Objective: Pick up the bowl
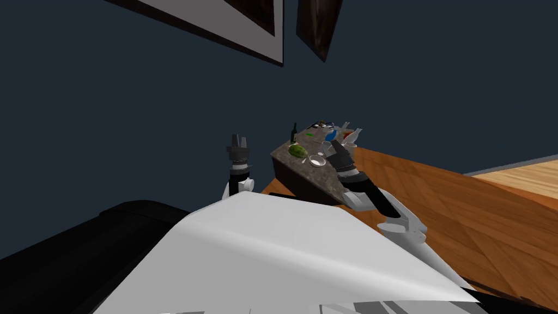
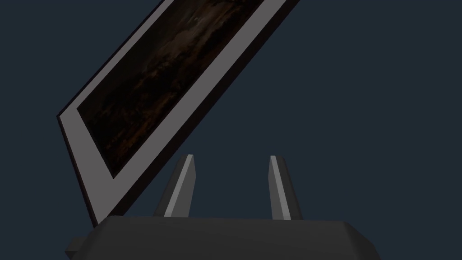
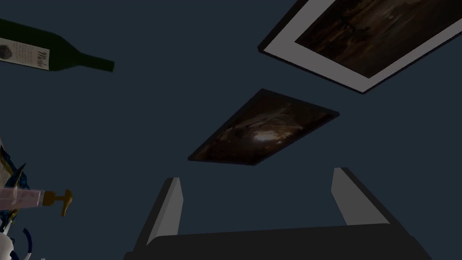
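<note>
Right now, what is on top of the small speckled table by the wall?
On the speckled grey-brown tabletop: a pale round bowl, a green lumpy object, a dark green bottle, and clear bottles at the back. My right end effector covers whatever sits behind it.

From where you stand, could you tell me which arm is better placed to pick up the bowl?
Right. The right hand, open, hangs over the table close by the bowl; the left hand, also open, is raised beside the table, farther off.
</note>
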Available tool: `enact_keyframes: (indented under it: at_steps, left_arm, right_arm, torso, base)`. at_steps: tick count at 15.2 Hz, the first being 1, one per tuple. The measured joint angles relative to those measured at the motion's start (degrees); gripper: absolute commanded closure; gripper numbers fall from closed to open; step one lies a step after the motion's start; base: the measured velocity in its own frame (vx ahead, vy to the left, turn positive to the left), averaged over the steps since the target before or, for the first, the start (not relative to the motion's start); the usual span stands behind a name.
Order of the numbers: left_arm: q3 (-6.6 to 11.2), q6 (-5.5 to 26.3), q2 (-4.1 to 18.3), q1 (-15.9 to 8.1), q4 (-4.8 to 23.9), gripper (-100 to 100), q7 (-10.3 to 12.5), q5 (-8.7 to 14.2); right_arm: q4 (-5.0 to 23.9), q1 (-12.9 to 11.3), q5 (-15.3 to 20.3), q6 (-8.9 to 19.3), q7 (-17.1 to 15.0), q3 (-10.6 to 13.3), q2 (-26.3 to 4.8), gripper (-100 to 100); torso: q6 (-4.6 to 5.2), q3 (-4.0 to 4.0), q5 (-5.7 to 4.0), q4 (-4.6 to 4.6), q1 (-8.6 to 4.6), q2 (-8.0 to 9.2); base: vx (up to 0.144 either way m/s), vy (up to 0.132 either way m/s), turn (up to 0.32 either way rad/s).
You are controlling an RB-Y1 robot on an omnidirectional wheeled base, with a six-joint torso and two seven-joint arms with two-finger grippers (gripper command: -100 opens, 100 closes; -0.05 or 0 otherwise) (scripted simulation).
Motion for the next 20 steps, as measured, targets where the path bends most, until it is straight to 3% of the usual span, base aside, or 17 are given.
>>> enact_keyframes:
  at_steps: [20]
  left_arm:
    - [0.01,0.0,0.0,0.0,0.0,0,0.0,0.0]
  right_arm:
    - [2.2,1.1,-10.0,10.6,-4.2,1.2,-24.8,-100]
  torso:
    - [0.03,-0.05,0.0,-0.02,0.01,-0.09]
  base:
    - [-0.023,-0.021,0.144]
